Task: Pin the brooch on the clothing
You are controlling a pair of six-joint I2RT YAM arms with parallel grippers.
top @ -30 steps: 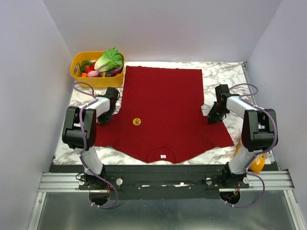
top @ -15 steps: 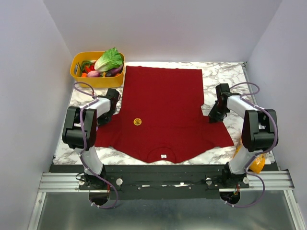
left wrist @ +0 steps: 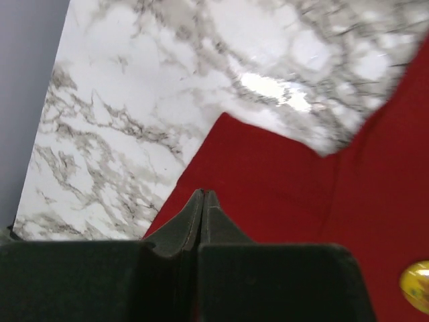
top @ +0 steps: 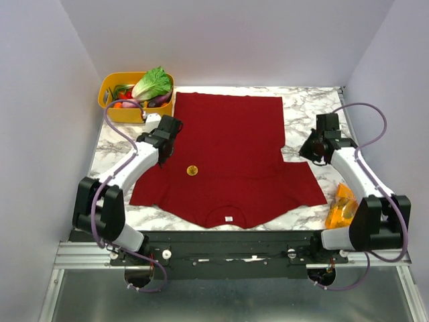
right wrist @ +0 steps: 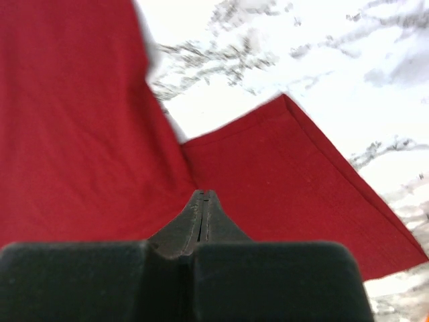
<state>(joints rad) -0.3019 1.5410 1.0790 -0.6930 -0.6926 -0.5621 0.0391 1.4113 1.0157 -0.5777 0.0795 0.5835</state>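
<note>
The clothing [top: 228, 151], a dark red T-shirt, lies flat on the marble table, with its white neck label [top: 229, 219] toward the near edge. The brooch [top: 192, 170], a tiny golden disc, rests on the shirt left of centre. It also peeks in at the lower right of the left wrist view as the brooch [left wrist: 417, 286]. My left gripper [top: 163, 155] hangs shut and empty over the shirt's left sleeve [left wrist: 268, 174], a short way left of the brooch. My right gripper [top: 308, 153] is shut and empty over the right sleeve [right wrist: 288, 174].
A yellow basket [top: 106, 97] of vegetables with a green lettuce stands at the back left corner, just behind the left wrist. An orange-yellow snack bag [top: 342, 209] lies by the right arm's base. Grey walls close in the table on three sides.
Both arms have unfolded and lifted. The left wrist swung back and right over the shirt's left edge. The right wrist drew back and right, uncovering more of the snack bag.
</note>
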